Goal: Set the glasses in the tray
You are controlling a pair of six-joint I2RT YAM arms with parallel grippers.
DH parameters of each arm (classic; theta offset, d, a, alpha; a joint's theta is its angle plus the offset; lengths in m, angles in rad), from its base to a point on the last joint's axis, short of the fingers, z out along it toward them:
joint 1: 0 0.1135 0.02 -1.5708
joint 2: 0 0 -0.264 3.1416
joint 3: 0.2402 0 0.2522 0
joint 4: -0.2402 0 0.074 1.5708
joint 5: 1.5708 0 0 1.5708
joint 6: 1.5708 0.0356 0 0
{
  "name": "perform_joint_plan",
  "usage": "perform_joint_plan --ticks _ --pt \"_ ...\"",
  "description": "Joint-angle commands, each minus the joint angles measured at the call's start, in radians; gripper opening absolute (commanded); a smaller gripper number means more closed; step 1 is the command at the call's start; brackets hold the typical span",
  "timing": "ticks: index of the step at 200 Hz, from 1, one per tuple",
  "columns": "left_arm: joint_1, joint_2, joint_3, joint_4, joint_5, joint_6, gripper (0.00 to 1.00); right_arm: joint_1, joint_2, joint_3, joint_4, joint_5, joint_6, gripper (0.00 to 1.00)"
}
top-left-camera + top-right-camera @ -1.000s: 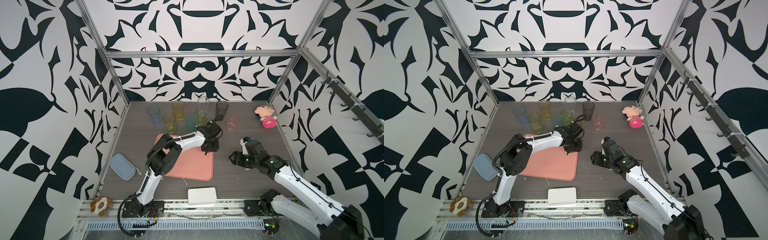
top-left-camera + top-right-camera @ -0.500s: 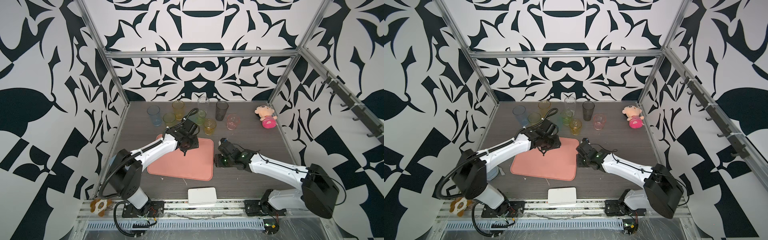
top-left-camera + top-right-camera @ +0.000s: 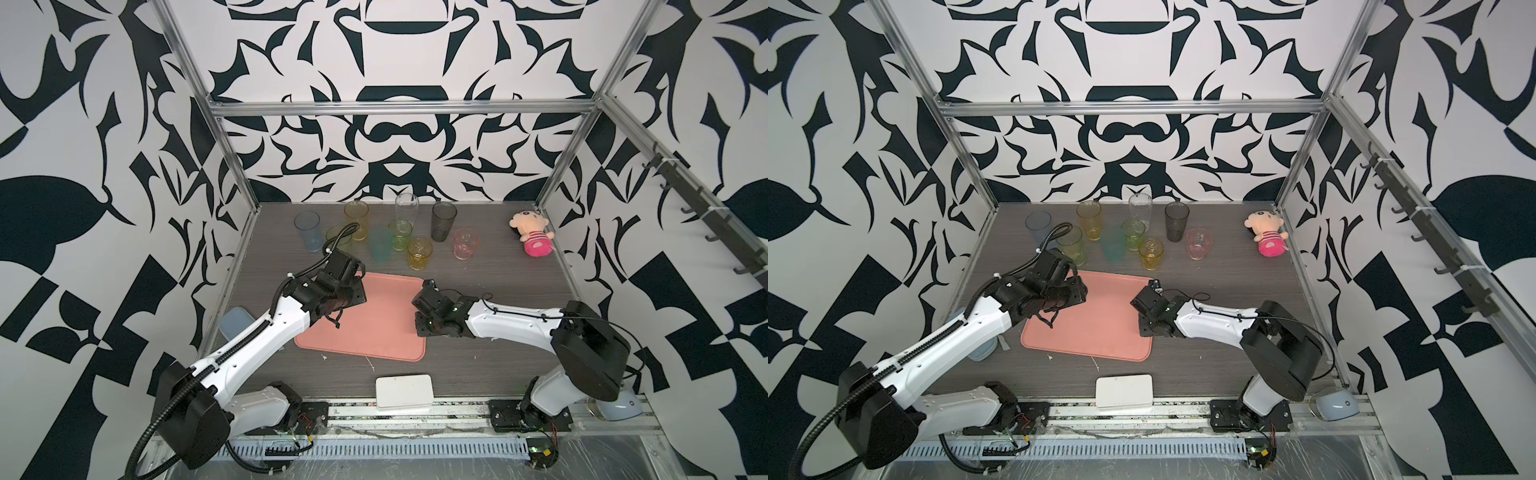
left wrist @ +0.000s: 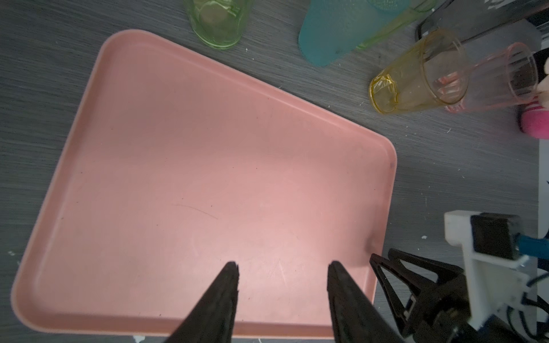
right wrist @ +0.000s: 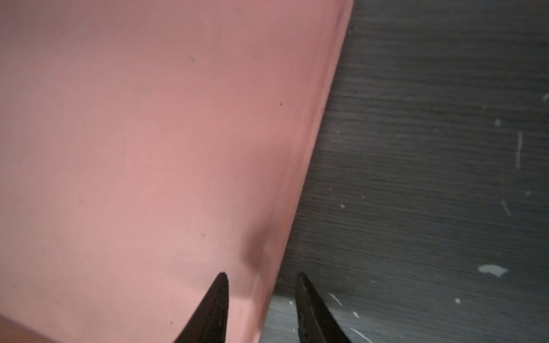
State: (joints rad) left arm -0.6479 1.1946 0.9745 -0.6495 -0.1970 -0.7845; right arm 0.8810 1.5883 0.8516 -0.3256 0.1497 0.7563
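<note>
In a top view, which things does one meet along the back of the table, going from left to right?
blue-grey glass → tall yellow glass → teal glass → short amber glass → smoky grey glass → pink glass → plush doll. Overlapping ones are left out.

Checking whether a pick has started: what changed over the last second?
The left claw swung left from the far right corner of the tray to its far left corner, empty. The right claw moved left to straddle the tray's right rim, holding nothing. The tray and glasses look unmoved.
</note>
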Motion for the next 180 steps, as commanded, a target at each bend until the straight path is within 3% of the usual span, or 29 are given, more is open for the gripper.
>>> perform_joint_plan --ticks 1,13,56,107,180 --pt "0.004 -0.014 -0.022 -0.042 -0.033 0.004 0.53 0.003 0.0 0.037 -0.01 0.034 0.007 0.34" --pt "0.005 -0.014 -0.019 -0.043 -0.033 0.005 0.53 0.003 0.007 0.041 -0.013 0.033 0.002 0.23" --pt "0.004 -0.013 -0.015 -0.042 -0.025 0.008 0.53 0.004 0.016 0.04 -0.026 0.067 -0.008 0.16" --pt "0.004 -0.022 -0.015 -0.043 -0.03 0.015 0.54 -0.005 0.01 0.03 -0.063 0.08 -0.033 0.12" --pt "0.005 -0.063 -0.043 -0.055 -0.053 0.018 0.54 -0.098 -0.072 -0.053 -0.102 0.053 -0.075 0.11"
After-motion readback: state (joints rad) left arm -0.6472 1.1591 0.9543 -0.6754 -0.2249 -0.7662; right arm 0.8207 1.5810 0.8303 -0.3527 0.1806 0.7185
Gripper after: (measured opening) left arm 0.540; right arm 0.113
